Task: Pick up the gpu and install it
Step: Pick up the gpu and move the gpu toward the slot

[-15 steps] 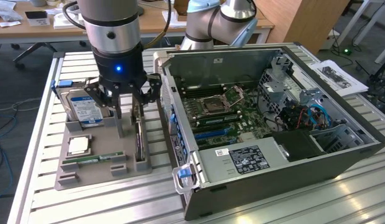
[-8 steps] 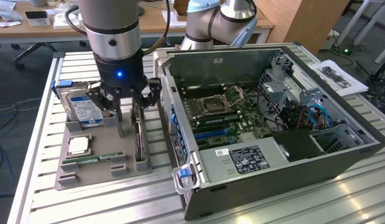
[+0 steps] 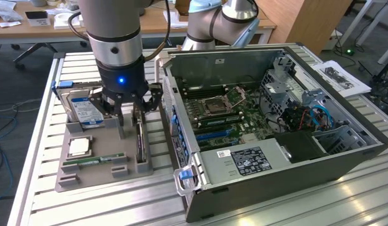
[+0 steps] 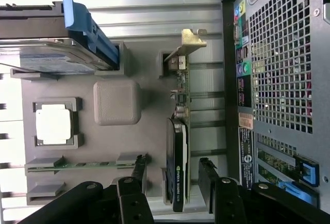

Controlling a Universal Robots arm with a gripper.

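Note:
The gpu (image 3: pixel 141 141) is a thin black card standing on edge in a slot of the grey parts holder (image 3: pixel 96 175), just beside the open computer case (image 3: pixel 276 117). In the wrist view the gpu (image 4: pixel 177 167) shows its black cover, green board and metal end bracket (image 4: pixel 192 39). My gripper (image 3: pixel 132 117) hangs low over the card. In the wrist view the gripper (image 4: pixel 172 178) is open, one finger on each side of the gpu's black end. There is a gap on both sides, and the fingers (image 4: pixel 206 180) do not touch it.
The holder (image 4: pixel 117 102) also carries a hard drive (image 3: pixel 87 112) in a blue-handled caddy (image 4: pixel 90 30), a processor (image 3: pixel 79 147) and a green RAM stick (image 3: pixel 93 160). The case's rear panel (image 4: pixel 281 64) stands close alongside. Papers (image 3: pixel 342 77) lie at the exterior view's right.

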